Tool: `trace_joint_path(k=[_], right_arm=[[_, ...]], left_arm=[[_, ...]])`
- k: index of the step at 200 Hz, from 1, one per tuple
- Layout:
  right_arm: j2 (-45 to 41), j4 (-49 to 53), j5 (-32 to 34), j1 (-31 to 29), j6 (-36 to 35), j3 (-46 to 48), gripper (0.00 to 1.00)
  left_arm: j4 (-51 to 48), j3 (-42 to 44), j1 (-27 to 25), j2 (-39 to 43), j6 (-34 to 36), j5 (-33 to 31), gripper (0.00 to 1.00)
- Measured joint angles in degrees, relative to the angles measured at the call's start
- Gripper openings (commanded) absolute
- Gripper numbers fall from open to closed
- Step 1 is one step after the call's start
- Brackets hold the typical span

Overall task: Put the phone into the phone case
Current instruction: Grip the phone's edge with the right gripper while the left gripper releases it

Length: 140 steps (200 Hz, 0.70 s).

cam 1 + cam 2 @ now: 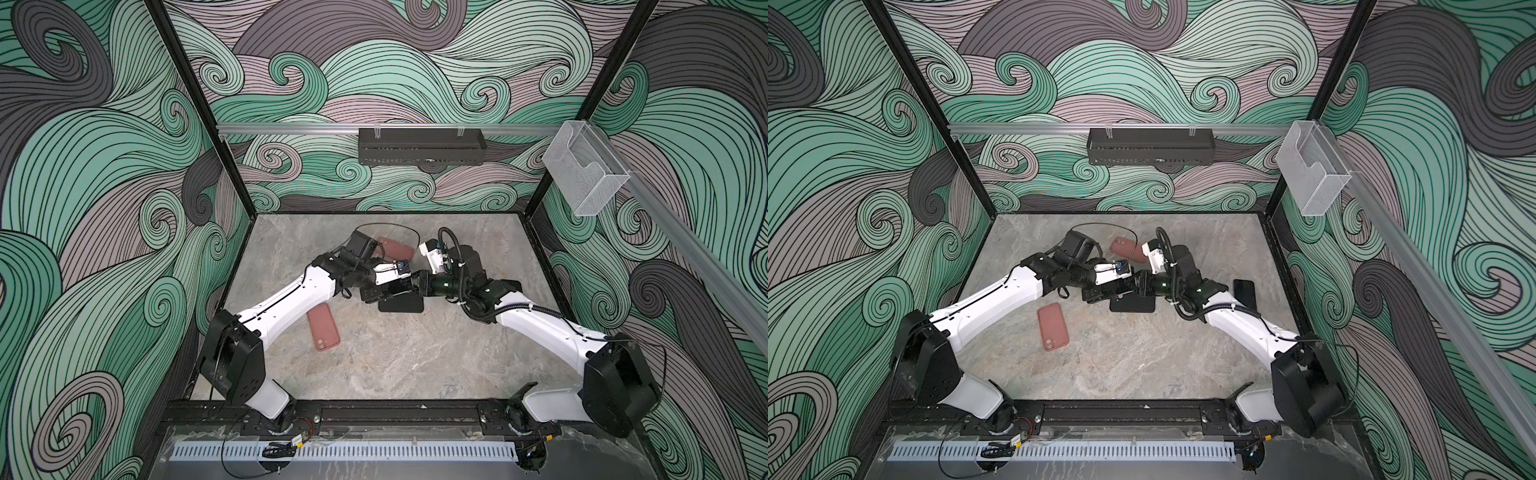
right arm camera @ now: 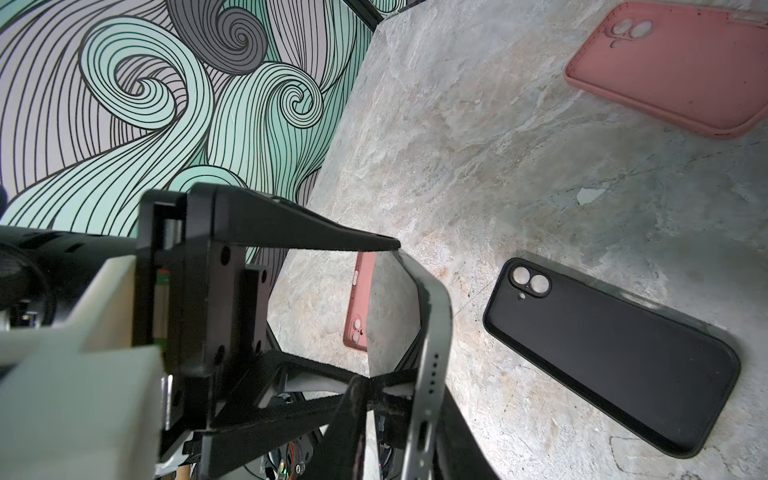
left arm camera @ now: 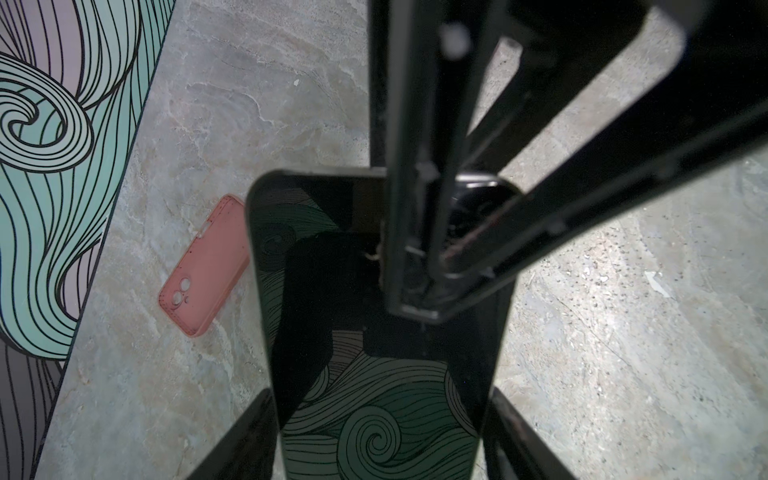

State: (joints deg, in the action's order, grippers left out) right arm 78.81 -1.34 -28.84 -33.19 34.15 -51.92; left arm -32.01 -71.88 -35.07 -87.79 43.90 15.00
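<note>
The phone (image 3: 307, 216) is up in the air over the middle of the table (image 1: 415, 365). It is not in a case. Its dark screen shows the wavy wall like a mirror.

The left gripper (image 3: 382, 392) holds the phone. One finger (image 3: 253, 436) is on each long side, and they squeeze it across its width.

The right gripper (image 3: 419, 309) comes in from the other way, at the far end of the phone. Its two fingers sit very close together there, one on each flat face. I cannot tell if they pinch the phone. In the right wrist view the thin grey edge of the phone (image 2: 432, 332), with its small holes, runs between those fingers.

A black case (image 1: 401, 305) lies flat on the table, just by the spot where the grippers meet. Its two round camera holes show in the right wrist view (image 2: 611, 365).

A pink case (image 1: 323, 327) lies nearer the front, beside the left arm. A second pink case (image 1: 395, 248) lies further back, behind the grippers. Both are well apart from the phone.
</note>
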Motion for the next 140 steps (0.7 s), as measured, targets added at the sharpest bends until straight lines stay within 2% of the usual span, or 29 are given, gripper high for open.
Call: trace_joint_path(k=[38, 63, 103, 140], right_arm=[[0.07, -1.42, -0.66, 0.11, 0.98, 0.02, 0.16], [0.09, -1.90, -1.20, 0.24, 2.51, 0.04, 0.08], [0.09, -2.10, -1.79, 0.66, 3.61, 0.09, 0.01], [-0.42, -1.05, -2.36, 1.18, 2.67, 0.09, 0.01]], left_arm=[[0.39, 0.13, 0.00, 0.61, -0.02, -0.52, 0.34], [1.01, 0.76, -0.11, 1.36, -0.02, -1.09, 0.39], [3.43, 2.64, -0.37, 2.51, -0.46, -1.73, 0.58], [6.32, 5.25, -1.03, 4.17, -2.27, -2.03, 0.72]])
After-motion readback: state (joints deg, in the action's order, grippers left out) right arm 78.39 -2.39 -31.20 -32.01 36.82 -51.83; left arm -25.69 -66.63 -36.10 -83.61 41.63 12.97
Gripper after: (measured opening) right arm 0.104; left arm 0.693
